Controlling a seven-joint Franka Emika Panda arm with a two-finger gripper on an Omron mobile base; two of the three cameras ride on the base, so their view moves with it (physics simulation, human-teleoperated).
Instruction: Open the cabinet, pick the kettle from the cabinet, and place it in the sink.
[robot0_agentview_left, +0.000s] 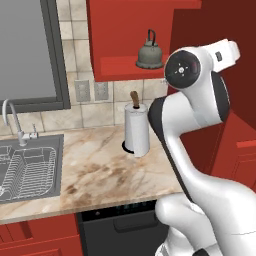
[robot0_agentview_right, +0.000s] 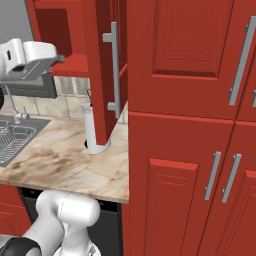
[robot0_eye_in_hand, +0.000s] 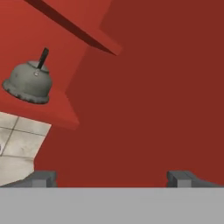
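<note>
The red wall cabinet (robot0_agentview_left: 120, 67) stands open, and its door (robot0_agentview_right: 102, 75) with the long silver bar handle (robot0_agentview_right: 115, 70) is swung out toward me. On the cabinet's bottom shelf sits the grey-green kettle (robot0_agentview_left: 149, 54), upright, with its dark arched handle up. In the hand view the kettle (robot0_eye_in_hand: 28, 81) is far off at the upper left on the shelf (robot0_eye_in_hand: 48, 109). My gripper (robot0_eye_in_hand: 113, 179) is open with nothing between its fingertips (robot0_eye_in_hand: 43, 178) and faces the door's inner side (robot0_eye_in_hand: 153, 109), to the right of the kettle. The steel sink (robot0_agentview_left: 55, 172) with its wire rack lies at the left of the counter.
A white paper-towel roll (robot0_agentview_left: 136, 130) stands on the marble counter (robot0_agentview_left: 110, 175) right below the open cabinet. The curved faucet (robot0_agentview_left: 12, 117) rises behind the sink. Tall red cabinets (robot0_agentview_right: 190, 150) wall off the right side. A window (robot0_agentview_left: 25, 50) is above the sink.
</note>
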